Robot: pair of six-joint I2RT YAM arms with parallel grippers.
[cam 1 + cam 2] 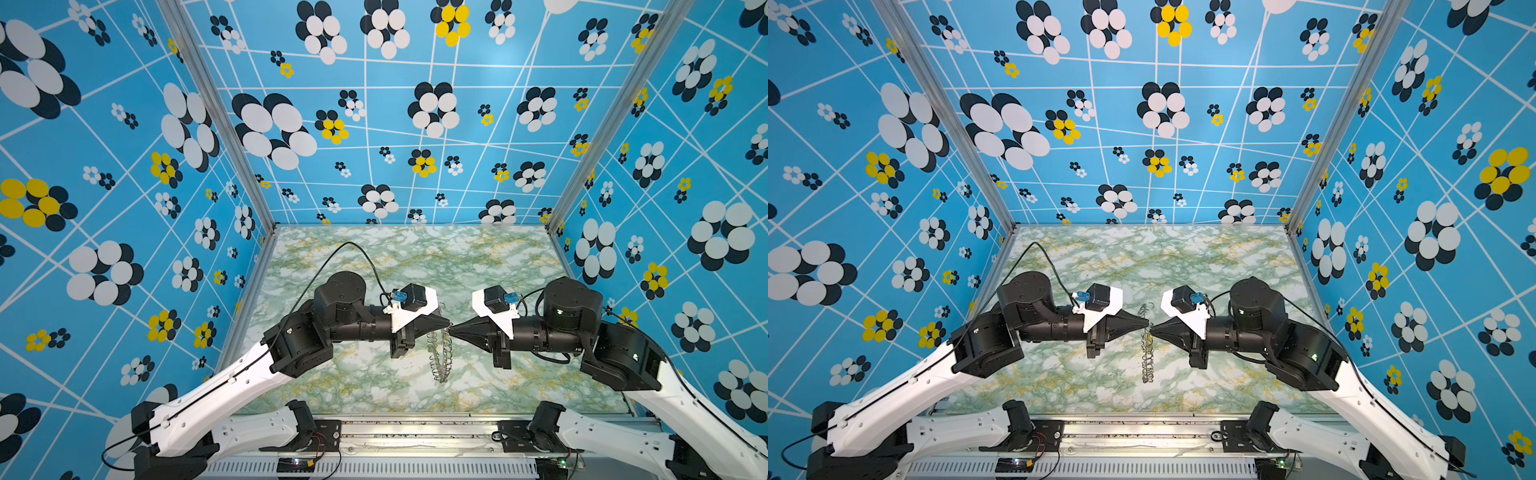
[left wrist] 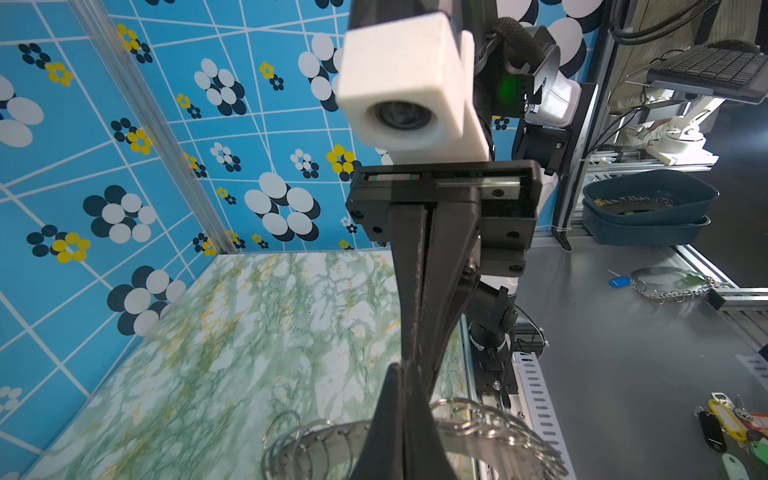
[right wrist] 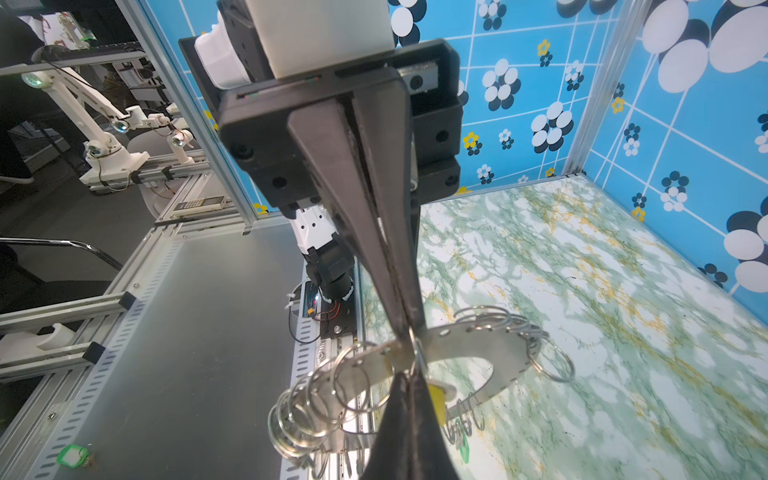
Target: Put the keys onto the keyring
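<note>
The keyring [image 1: 441, 357] hangs edge-on above the marble table in both top views [image 1: 1147, 357], between the two gripper tips. It is a flat grey band [image 3: 490, 345] with many wire loops. My left gripper [image 1: 448, 323] is shut on its upper rim, and the band [image 2: 328, 436] runs behind its jaws [image 2: 402, 368]. My right gripper [image 3: 409, 376] faces it tip to tip and is shut on a small metal loop at that rim. The yellow key [image 3: 437, 399] lies against its finger. The green key [image 3: 463, 449] shows among the loops at the ring's lower rim.
Blue flowered walls close in the marble table [image 1: 374, 270] on three sides. Beside it, a grey bench holds another ring with a blue tag [image 2: 619, 282], a bunch of coloured tags [image 2: 723, 424], dark bins [image 2: 648, 203] and a green tag [image 3: 72, 455].
</note>
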